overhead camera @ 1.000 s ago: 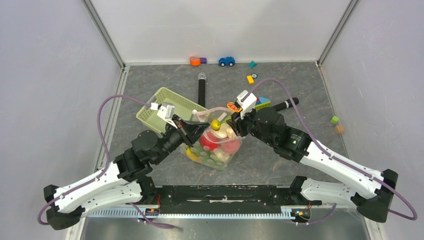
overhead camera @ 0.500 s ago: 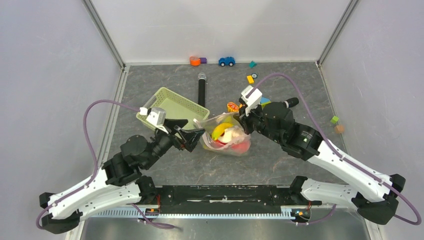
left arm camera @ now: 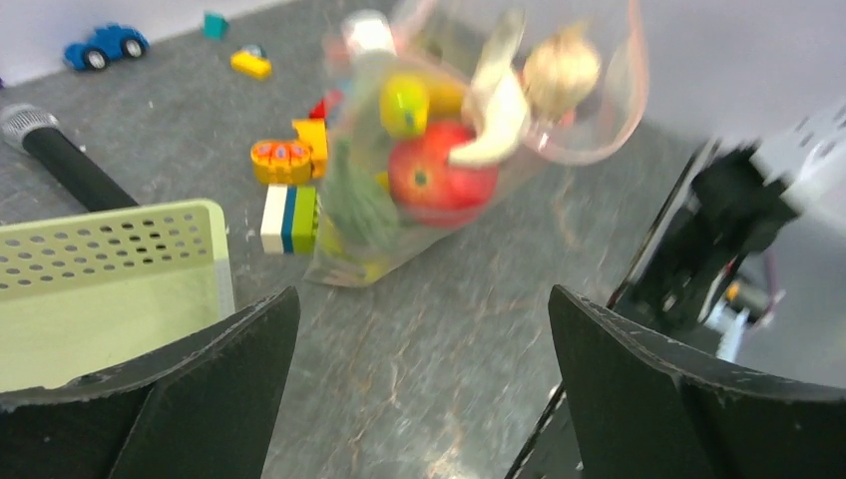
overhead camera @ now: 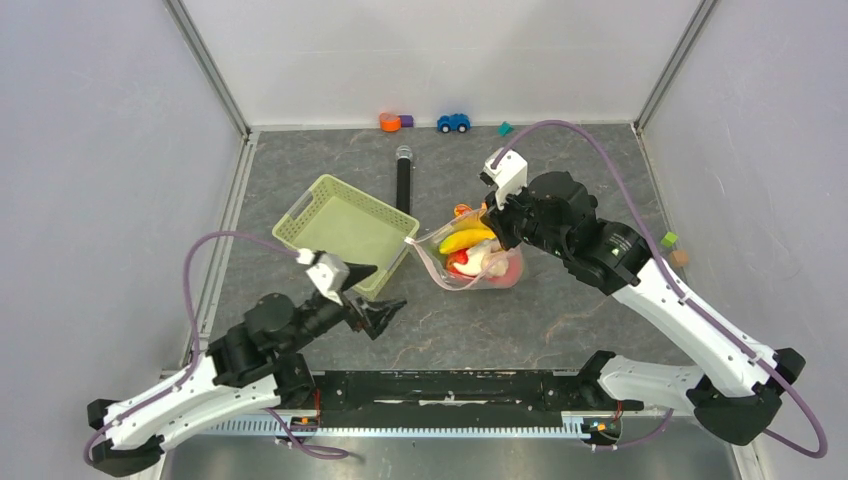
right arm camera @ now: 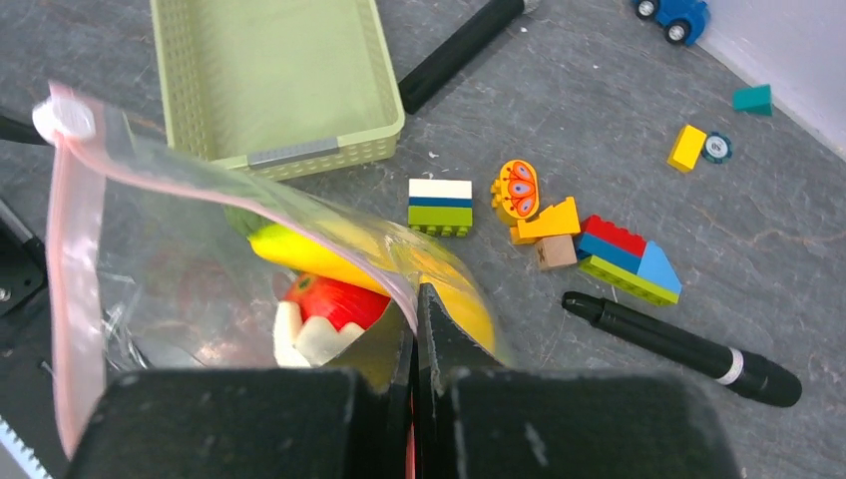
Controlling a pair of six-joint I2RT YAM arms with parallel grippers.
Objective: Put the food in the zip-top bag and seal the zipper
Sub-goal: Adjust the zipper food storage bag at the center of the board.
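From above: clear, pink-tinted soft plastic zip-top bag [overhead camera: 478, 265] held up above the grey stone-patterned worktop [overhead camera: 560, 310], just right of the pale green perforated plastic basket [overhead camera: 330, 200]. Already loaded with small plastic toy food: yellow banana [overhead camera: 465, 240], red tomato [overhead camera: 458, 262], some pale pieces. Right pincer [overhead camera: 492, 225] clamped on the bag's far upper edge, mouth raised and gaping toward the left. Left pincer [overhead camera: 385, 312] spread wide, gripping nothing, well apart from the bag, near the basket's front corner.

Left wrist: looks out between 2 parted black fingers [left arm camera: 200, 399] at the bag; tomato, banana and a green leafy piece [left arm camera: 354, 200] inside, all blurred.

Right wrist: fingers pressed together on the thin plastic at the rim. Pale pink zipper [right arm camera: 62, 259] parted into 2 separate lips, not sealed. Coloured building blocks [right arm camera: 439, 205] and a black marker [right arm camera: 678, 349] outside the bag.

Judgement: no loose toy food spotted on the worktop, so filling looks done or close to it. Left to do: bringing the 2 lips together and pressing the zipper shut along its whole length.
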